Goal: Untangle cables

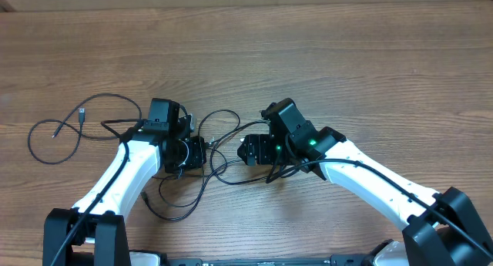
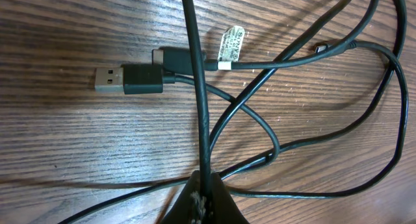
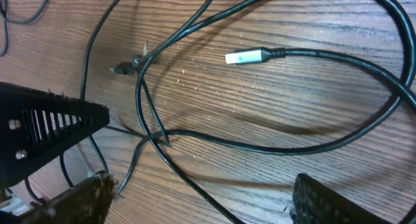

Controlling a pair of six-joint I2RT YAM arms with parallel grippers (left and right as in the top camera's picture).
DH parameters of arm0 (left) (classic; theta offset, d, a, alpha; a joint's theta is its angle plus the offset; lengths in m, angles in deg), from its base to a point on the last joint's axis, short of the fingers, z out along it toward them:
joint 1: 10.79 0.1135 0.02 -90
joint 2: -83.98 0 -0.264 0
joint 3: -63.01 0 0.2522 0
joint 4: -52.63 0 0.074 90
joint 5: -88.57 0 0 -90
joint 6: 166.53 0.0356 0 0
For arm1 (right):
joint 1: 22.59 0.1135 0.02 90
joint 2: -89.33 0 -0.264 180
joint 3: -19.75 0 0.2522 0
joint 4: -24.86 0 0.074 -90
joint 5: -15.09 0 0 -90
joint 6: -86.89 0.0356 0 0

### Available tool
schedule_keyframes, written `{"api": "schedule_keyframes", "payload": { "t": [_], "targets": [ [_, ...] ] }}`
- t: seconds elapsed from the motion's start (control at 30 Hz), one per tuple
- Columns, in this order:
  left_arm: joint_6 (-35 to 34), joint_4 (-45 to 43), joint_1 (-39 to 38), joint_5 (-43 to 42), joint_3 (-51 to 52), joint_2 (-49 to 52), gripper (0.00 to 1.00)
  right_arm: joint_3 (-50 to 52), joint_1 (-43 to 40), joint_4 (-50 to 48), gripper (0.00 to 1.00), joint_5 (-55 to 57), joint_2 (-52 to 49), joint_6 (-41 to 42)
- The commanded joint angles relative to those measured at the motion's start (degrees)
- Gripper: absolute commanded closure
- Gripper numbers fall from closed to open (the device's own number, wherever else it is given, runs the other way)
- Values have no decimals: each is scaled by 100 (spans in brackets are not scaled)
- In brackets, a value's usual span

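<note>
Thin black cables [image 1: 219,170] lie crossed in a tangle on the wooden table between my two grippers, with one loop [image 1: 54,139] running out to the left. My left gripper [image 2: 205,183] is shut on one black cable [image 2: 198,100] that runs straight up from its jaws. Beyond it lie a USB plug [image 2: 123,80] and a second plug [image 2: 179,58] with a white label [image 2: 231,45]. My right gripper [image 3: 201,188] stands open, low over the tangle. A cable [image 3: 214,197] passes between its fingers [image 3: 328,201] without touching them. A silver-white plug [image 3: 247,56] lies ahead.
In the right wrist view the left gripper's black body [image 3: 45,130] sits close at the left. A small plug end [image 3: 120,69] lies by a cable crossing [image 3: 153,138]. The thicker arm cables [image 1: 296,162] hang by the right arm. The bare wooden table [image 1: 323,58] stretches away behind.
</note>
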Motion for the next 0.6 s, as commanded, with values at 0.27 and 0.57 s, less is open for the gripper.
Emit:
{"api": "schedule_keyframes", "payload": {
  "t": [0.27,0.57],
  "targets": [
    [-33,-109,-50,81,42,-28,96,26,28,-223,23,57,-376,278],
    [-9,-295,-50,249,42,-28,96,26,28,-476,52,50,-385,509]
  ]
}}
